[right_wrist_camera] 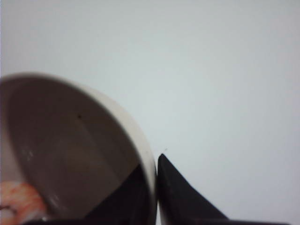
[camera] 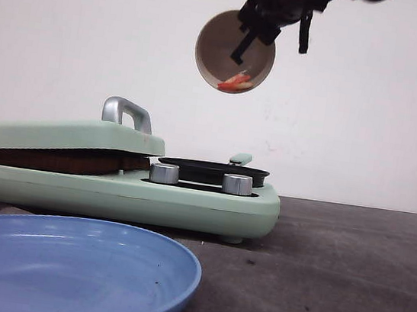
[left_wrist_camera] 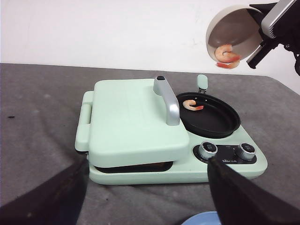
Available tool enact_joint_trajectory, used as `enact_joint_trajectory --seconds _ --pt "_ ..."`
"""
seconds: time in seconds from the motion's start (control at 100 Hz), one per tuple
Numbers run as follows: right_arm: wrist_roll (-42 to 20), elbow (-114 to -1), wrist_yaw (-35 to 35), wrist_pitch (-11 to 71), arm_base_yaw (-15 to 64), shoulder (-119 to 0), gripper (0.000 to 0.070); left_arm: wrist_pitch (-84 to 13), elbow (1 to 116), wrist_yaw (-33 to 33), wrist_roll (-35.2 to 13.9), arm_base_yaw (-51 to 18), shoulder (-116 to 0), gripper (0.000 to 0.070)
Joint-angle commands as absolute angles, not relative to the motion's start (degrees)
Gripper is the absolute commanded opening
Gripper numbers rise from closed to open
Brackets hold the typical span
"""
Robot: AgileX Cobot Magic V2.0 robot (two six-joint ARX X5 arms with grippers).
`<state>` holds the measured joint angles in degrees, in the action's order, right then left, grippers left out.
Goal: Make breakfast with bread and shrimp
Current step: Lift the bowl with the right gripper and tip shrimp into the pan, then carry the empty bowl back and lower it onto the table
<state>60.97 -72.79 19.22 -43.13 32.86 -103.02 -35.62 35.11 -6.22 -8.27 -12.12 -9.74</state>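
Right gripper: high above the table, my fingers clamped on the rim of a bowl, one finger inside the wall and one outside.
Bowl: tipped steeply on its side, its mouth facing down toward the pan.
Shrimp in bowl: orange-red pieces lie at the lowest edge of the tilted bowl, right at the lip.
Shrimp in pan: one curled piece rests on the black pan, toward the side nearest the lid handle.
Breakfast maker: pale green, sitting on the dark table; its lid is down over the grill side, two silver knobs at the front.
Bread: I cannot see any slices.
Plate: blue, in front of the breakfast maker.
Left gripper: held high, facing down toward the breakfast maker; both dark fingers show spread well apart with nothing between them.
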Motion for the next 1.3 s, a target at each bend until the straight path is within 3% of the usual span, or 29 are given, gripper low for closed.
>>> enact_joint_trajectory --seconds 0.0,0.26,0.49,0.77,1.03,1.29 --pt "62.0 -73.8 19.4 -47.2 33.1 -103.5 0.0 -35.1 35.3 -6.5 -7.5 -12.2 -9.7 0.0434" --pt "61.2 -73.8 19.7 -52.6 33.2 -103.5 0.0 -35.1 35.3 -6.5 -7.5 -12.2 -9.7 0.0434" --pt "55.0 -73.8 23.9 -48.3 33.2 -103.5 0.0 -35.1 35.3 -6.5 -7.3 -12.2 -9.7 0.0434" --pt "43.3 -73.8 32.5 -40.4 33.1 -102.9 0.0 -35.2 35.3 -6.5 -7.3 -12.2 -9.7 0.0434" --pt "22.3 -73.9 32.1 -19.6 30.8 -96.8 0.0 -35.6 35.3 -6.5 -7.3 -12.2 -9.7 0.0434" --pt "-0.4 -74.0 20.7 4.8 24.4 -87.0 0.0 -36.4 35.3 -6.5 -7.3 -12.2 -9.7 0.0434"
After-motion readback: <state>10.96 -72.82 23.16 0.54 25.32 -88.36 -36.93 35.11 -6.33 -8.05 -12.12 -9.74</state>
